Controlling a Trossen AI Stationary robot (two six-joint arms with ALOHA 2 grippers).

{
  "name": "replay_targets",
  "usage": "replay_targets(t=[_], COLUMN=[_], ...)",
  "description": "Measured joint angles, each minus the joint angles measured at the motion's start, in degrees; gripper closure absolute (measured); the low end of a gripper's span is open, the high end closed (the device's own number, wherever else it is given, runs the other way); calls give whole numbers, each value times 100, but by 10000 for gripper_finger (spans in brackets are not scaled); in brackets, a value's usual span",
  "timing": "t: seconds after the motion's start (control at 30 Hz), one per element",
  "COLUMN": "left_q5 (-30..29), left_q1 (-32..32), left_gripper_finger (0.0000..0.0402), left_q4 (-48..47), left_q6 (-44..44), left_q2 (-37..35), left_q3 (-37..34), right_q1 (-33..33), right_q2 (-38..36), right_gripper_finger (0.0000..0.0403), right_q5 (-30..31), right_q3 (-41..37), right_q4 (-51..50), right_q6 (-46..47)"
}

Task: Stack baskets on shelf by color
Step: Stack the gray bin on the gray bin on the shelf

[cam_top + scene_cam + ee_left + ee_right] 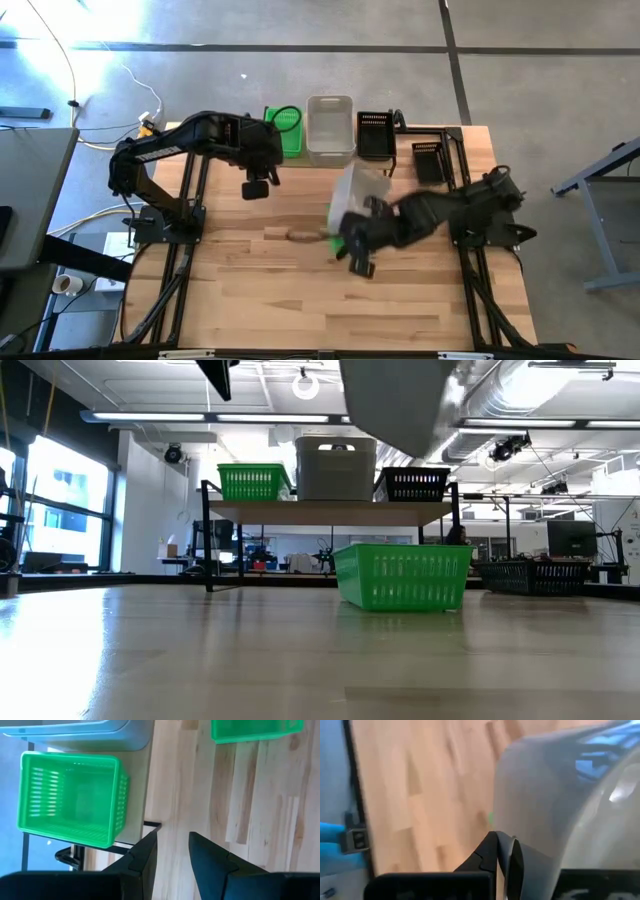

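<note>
Wooden table [250, 290] holds a green basket [402, 576] under the right gripper [502, 857], clamped on a raised whitish basket [360, 185]. Left gripper [172, 847], narrowly parted, hovers at the shelf's [330, 511] eight o'clock.

On my shelf [330, 512] I see a green basket [254, 482], a whitish-grey one [336, 468] and a black one [413, 484] standing upright in a row, another green basket [403, 576] sitting on the tabletop, another black one [428, 160] beside the shelf, and a whitish-grey basket [360, 186] held tilted aloft.
</note>
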Motion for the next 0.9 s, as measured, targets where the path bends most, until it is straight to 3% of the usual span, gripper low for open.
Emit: replay_targets(t=[0.37, 0.63, 0.9], left_q5=[4, 7, 7], left_q1=[104, 104, 104], left_gripper_finger=[300, 300, 300], left_q4=[0, 2, 44], left_q6=[-8, -209, -491], left_q2=[0, 0, 0], left_q3=[0, 0, 0], right_q1=[-1212, -2451, -3722], right_q2=[2, 2, -28], right_gripper_finger=[403, 403, 403], right_q5=[486, 713, 661], right_q3=[1297, 2049, 2163], right_q4=[-472, -354, 341], right_q6=[-2366, -4386, -5912])
